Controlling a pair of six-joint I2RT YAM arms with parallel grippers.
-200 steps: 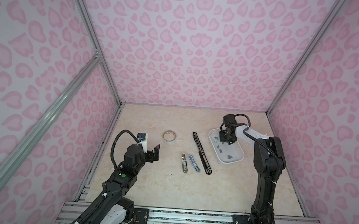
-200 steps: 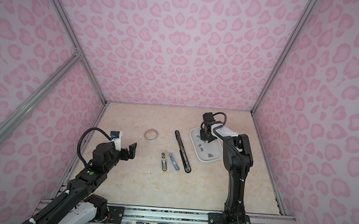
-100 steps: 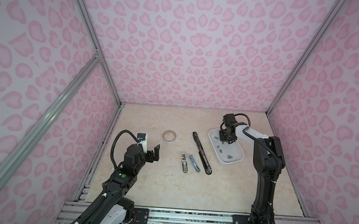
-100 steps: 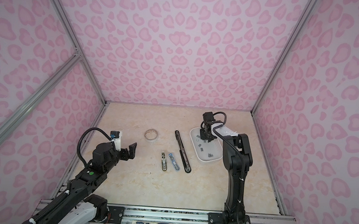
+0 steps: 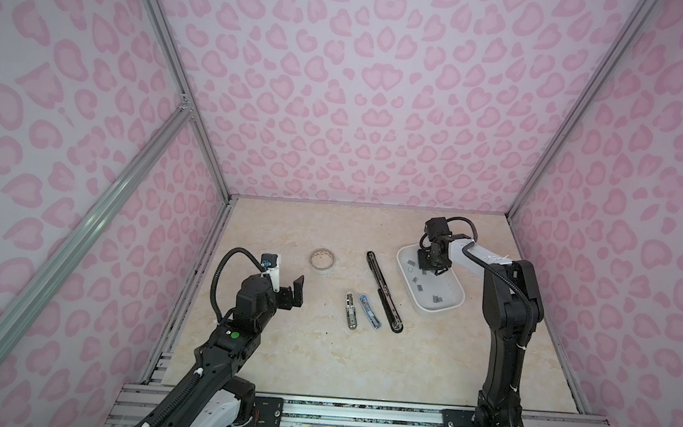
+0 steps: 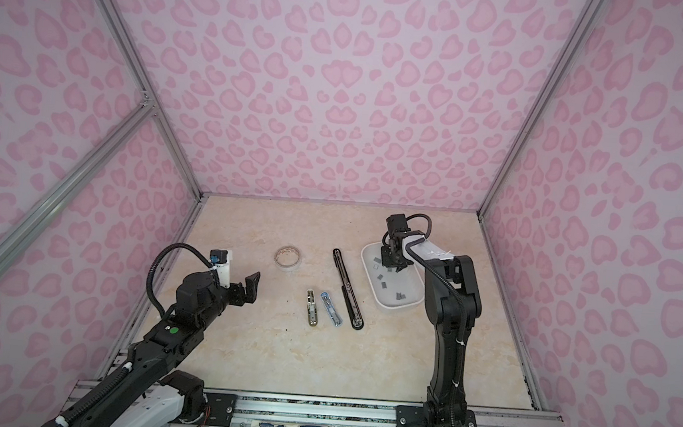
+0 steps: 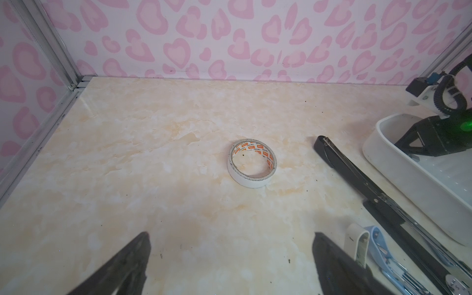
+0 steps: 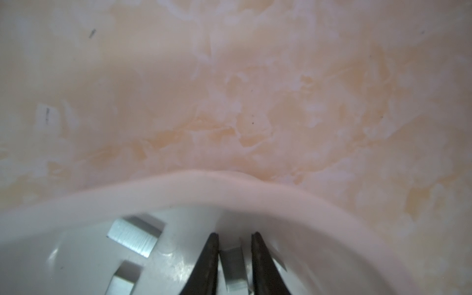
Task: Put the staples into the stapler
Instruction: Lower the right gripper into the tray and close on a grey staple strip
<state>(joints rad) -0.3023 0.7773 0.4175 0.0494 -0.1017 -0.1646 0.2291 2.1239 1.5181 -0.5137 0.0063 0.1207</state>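
One staple strip (image 8: 233,268) sits between the two fingers of the right hand (image 8: 235,233). The fingers stand narrow, one on each long side of it, and are still closing on it. The strip looks to be resting on the floor of the white tray (image 5: 440,311), so the pick is under way but not yet made, as far as I can judge. Two more strips lie just to one side of those fingers, and the rest of the staples (image 5: 421,287) lie scattered along the tray behind the hand, toward the arm's base.

Outside the tray, on the side of the right hand that faces the other arm, the black stapler (image 5: 383,297) lies folded out flat on the tabletop (image 5: 320,359), just beside the tray wall. Beyond it lie the blue stapler (image 5: 367,311) and the pale stapler (image 5: 351,311), also opened out. No strip can be made out in any of their channels, so loading has seemingly not begun. Lifting, carrying and seating the strip are all left to do.

The left hand (image 7: 231,233) hangs above the tabletop with its fingers spread wide and holding nothing. A tape roll (image 7: 251,163) lies ahead of it, and the staplers are off to its side.
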